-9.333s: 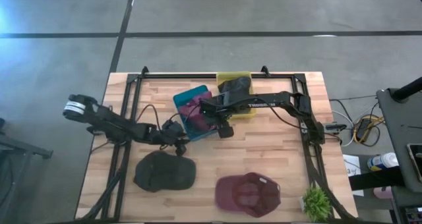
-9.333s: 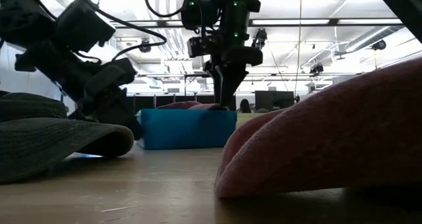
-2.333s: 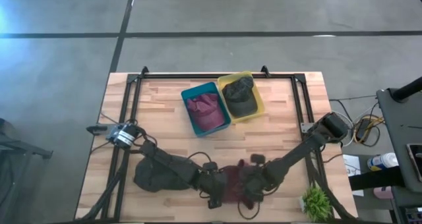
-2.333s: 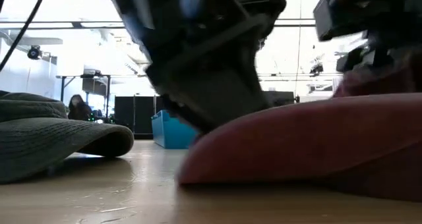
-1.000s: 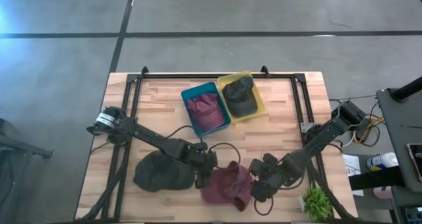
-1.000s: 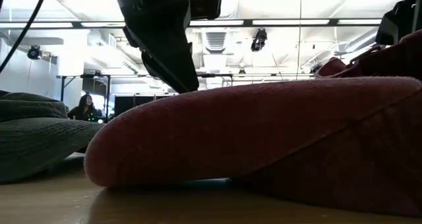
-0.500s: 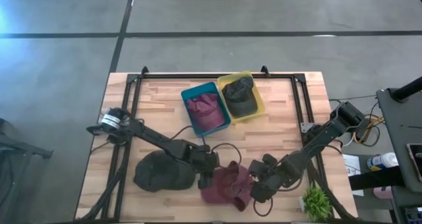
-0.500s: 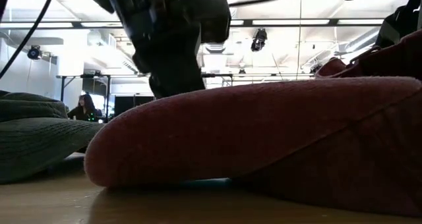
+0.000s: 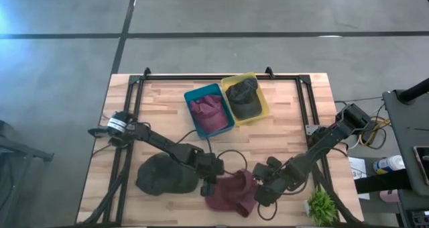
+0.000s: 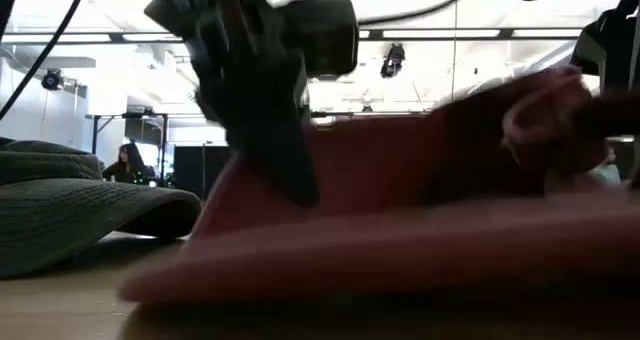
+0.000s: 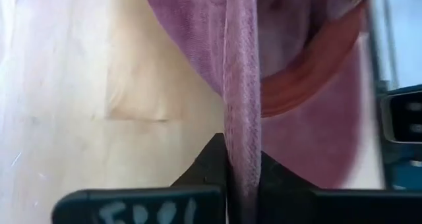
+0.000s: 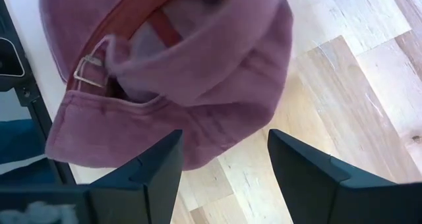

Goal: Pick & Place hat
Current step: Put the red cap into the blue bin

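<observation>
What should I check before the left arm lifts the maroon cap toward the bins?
1. Left gripper grip: shut on a fold of the maroon cap, which runs between its fingers in the left wrist view. Ok.
2. Right gripper released: fingers apart beside the cap, some of its fabric seen between them but not pinched. Ok.
3. Grip depth: only a thin edge of fabric is pinched; whether it will hold through a lift, cannot tell.
4. Teal bin: already holds a maroon cap; room for another, cannot tell.
5. Yellow bin: holds a dark cap, so wrong colour match. Not ok as target.
6. Dark hat on the table lies close beside the left arm; snag risk, cannot tell.
</observation>
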{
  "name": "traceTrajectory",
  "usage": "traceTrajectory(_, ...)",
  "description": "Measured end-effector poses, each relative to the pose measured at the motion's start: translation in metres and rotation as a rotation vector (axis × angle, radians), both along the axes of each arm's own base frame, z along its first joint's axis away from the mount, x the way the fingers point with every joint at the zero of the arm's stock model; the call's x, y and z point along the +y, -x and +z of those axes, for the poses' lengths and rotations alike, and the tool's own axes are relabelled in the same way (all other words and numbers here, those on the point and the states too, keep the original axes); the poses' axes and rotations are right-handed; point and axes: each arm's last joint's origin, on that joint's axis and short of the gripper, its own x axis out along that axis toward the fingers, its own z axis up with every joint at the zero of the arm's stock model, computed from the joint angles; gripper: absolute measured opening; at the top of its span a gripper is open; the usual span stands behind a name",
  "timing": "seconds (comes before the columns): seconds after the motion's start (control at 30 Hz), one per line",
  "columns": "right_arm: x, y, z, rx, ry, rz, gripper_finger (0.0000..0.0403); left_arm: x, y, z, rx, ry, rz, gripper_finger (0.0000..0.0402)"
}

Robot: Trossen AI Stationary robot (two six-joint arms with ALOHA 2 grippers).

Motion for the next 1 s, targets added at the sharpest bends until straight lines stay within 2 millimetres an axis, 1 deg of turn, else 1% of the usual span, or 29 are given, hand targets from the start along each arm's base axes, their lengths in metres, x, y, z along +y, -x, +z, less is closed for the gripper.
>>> traceTrajectory(0.13,-0.001,0.001,0.004,-0.011,-0.012,-0.003,0.0216,0.002,0.004,0.013,0.001,0.039,0.014,0.0008)
traceTrajectory(0.2,-0.001,0.004,0.011,-0.031,-0.025,0.0,0.0214,0.003,0.009,0.026,-0.004,0.055,0.031,0.0007)
traceTrajectory(0.33,-0.003,0.01,0.028,-0.105,-0.051,0.002,0.0207,0.008,0.022,0.062,-0.058,0.098,0.068,0.0006)
traceTrajectory(0.4,-0.003,0.009,0.034,-0.138,-0.065,0.025,0.0204,0.01,0.025,0.073,-0.084,0.114,0.089,0.0005)
traceTrajectory(0.47,-0.005,0.006,0.034,-0.15,-0.063,0.033,0.02,0.012,0.028,0.08,-0.101,0.123,0.109,0.0005)
traceTrajectory(0.53,-0.009,-0.002,0.028,-0.157,-0.057,0.024,0.0197,0.014,0.028,0.084,-0.108,0.13,0.145,0.0005)
traceTrajectory(0.7,-0.016,-0.03,0.022,-0.262,-0.074,0.03,0.0191,0.012,0.025,0.087,-0.134,0.182,0.184,0.0005)
traceTrajectory(0.83,-0.027,-0.043,0.013,-0.251,-0.044,0.021,0.0189,0.009,0.023,0.091,-0.172,0.22,0.193,0.0005)
traceTrajectory(0.9,-0.032,-0.047,0.013,-0.258,-0.036,0.016,0.0189,0.009,0.022,0.091,-0.179,0.227,0.197,0.0005)
traceTrajectory(1.0,-0.032,-0.053,0.019,-0.289,-0.057,0.042,0.0189,0.009,0.023,0.091,-0.181,0.209,0.215,0.0005)
